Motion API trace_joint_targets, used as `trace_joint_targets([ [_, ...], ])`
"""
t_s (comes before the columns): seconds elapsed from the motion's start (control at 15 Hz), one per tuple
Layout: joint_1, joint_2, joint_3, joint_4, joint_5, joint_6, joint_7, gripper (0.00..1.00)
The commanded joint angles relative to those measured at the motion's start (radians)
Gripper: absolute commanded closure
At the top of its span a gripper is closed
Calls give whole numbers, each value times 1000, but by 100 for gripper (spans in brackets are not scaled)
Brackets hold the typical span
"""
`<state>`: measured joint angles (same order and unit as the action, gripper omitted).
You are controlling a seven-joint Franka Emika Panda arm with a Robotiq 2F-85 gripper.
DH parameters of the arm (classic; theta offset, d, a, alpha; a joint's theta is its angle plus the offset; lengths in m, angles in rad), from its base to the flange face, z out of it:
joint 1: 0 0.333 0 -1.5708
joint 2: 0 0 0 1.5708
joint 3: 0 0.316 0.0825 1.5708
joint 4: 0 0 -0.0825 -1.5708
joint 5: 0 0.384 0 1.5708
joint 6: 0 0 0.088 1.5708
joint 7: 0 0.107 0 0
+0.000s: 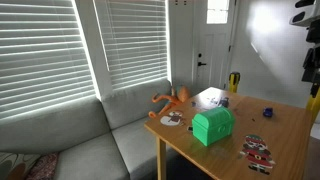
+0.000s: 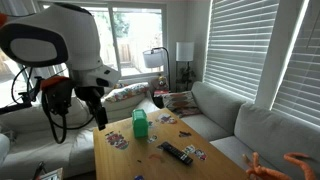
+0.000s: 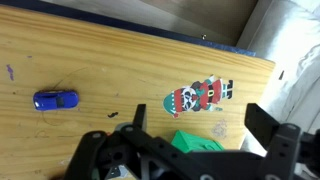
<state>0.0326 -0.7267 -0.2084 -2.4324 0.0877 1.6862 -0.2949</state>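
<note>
The spread jaws hide most of the green box (image 3: pixel 195 142).

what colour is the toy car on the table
Blue toy car, clearest in the wrist view.

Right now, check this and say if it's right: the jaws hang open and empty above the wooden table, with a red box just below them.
Wrong in two respects: the box is green, not red, as the wrist view shows, and it is well off to one side of the jaws, not just below them. The rest holds: the jaws hang open and empty above the wooden table.
</note>
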Motion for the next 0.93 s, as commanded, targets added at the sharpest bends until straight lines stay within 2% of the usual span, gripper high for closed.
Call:
trace_joint_targets([
  [0.0, -18, 3, 13, 3, 9, -3, -9, 0],
  [0.6, -18, 3, 13, 3, 9, -3, -9, 0],
  [0.73, -64, 42, 47, 11, -1, 49, 119, 0],
  [0.87, -90, 85, 54, 20, -3, 104, 190, 0],
])
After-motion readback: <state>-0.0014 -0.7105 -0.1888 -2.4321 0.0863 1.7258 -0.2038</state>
